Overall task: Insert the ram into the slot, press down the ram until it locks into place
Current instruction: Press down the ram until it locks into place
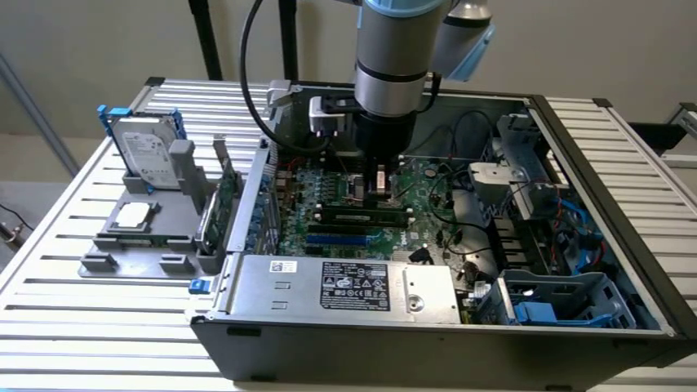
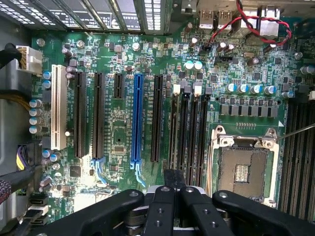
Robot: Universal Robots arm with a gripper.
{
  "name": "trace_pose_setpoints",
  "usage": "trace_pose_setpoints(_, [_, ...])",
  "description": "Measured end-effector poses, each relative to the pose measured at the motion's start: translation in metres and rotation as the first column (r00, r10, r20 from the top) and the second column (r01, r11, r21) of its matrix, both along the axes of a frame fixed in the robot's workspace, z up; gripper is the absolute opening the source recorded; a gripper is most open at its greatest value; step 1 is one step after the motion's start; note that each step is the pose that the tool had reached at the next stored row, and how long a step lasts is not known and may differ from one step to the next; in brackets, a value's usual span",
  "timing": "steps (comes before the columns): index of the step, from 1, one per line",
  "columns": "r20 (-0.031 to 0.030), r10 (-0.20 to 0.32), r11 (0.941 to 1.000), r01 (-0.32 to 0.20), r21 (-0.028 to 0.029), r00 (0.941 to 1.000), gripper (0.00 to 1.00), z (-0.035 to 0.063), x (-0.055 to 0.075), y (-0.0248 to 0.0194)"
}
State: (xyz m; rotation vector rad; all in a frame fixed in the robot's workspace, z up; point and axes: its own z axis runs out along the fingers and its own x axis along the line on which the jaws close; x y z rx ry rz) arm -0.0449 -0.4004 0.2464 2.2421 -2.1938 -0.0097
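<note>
The ram [image 1: 348, 217] is a thin green stick with black chips, lying lengthwise in the slot [image 1: 322, 221] on the motherboard inside the open case. In the wrist view I see the ram [image 2: 173, 132] edge-on as a thin line in the first black slot [image 2: 176, 90] of several parallel ones with white end clips. My gripper [image 1: 378, 200] comes straight down onto the stick, a little toward the exterior view's right of its middle. The gripper [image 2: 173, 196] has its black fingers [image 2: 162, 209] drawn close together above the ram's top edge.
A square silver CPU socket [image 2: 243, 169] lies beside the memory slots, a blue slot [image 2: 137, 118] on the other side. The power supply [image 1: 348, 286] and drive cage [image 1: 556, 298] fill the case front. A hard drive [image 1: 147, 151] stands on a grey holder outside. Red wires [image 2: 246, 22] cross the board's edge.
</note>
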Motion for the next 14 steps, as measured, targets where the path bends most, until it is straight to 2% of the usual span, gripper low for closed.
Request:
trace_pose_setpoints(5, [-0.0001, 0.000, 1.0000, 0.000, -0.0002, 1.0000, 0.11, -0.0002, -0.0002, 0.0001])
trace_pose_setpoints(9, [0.0000, 0.000, 1.0000, 0.000, 0.0001, 1.0000, 0.11, -0.0016, -0.0004, 0.0020])
trace_pose_setpoints(14, [-0.0040, -0.003, 1.0000, 0.003, 0.0001, 1.0000, 0.11, -0.0046, -0.0004, 0.0028])
